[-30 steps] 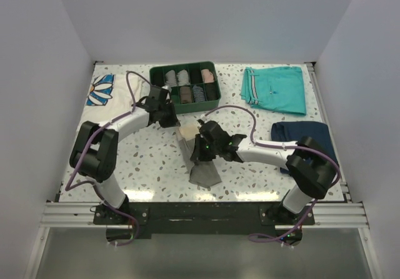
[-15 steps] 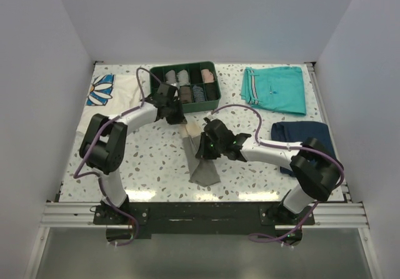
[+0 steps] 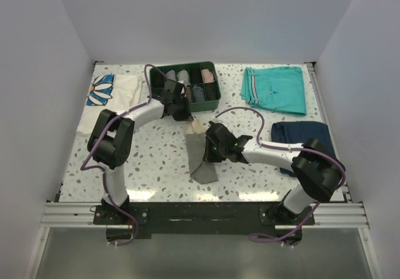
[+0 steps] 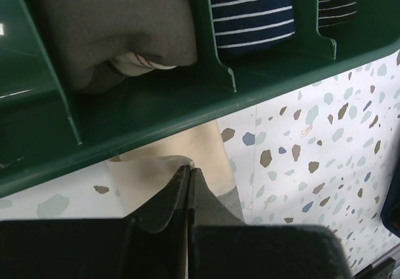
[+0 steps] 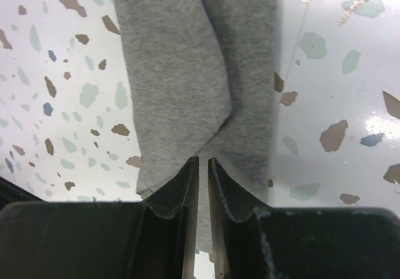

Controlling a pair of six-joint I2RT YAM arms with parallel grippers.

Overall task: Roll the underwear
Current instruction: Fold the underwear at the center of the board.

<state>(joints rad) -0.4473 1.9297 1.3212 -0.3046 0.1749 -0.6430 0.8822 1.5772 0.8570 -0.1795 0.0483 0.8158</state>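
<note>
Jaws of left gripper [image 4: 189, 169] are clenching beige-grey cloth underwear [image 3: 201, 160] beside a green plastic tray [image 4: 156, 114].

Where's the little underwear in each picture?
Top external: the underwear lies mid-table, just in front of the green tray.
Left wrist: its beige end sits at bottom centre, below the green tray's wall.
Right wrist: its grey part fills the top middle.
Shared landmark: the speckled table shows in all three.

Tray [image 3: 184, 67]: set at table [image 3: 150, 160] rear, rolls [image 3: 183, 77] kept inside.
Underwear [image 3: 199, 157]: laid just before the tray, mid-table.
Shorts [image 3: 275, 89]: laid at far right.
Folded garment [image 3: 301, 132]: set before the shorts.
</note>
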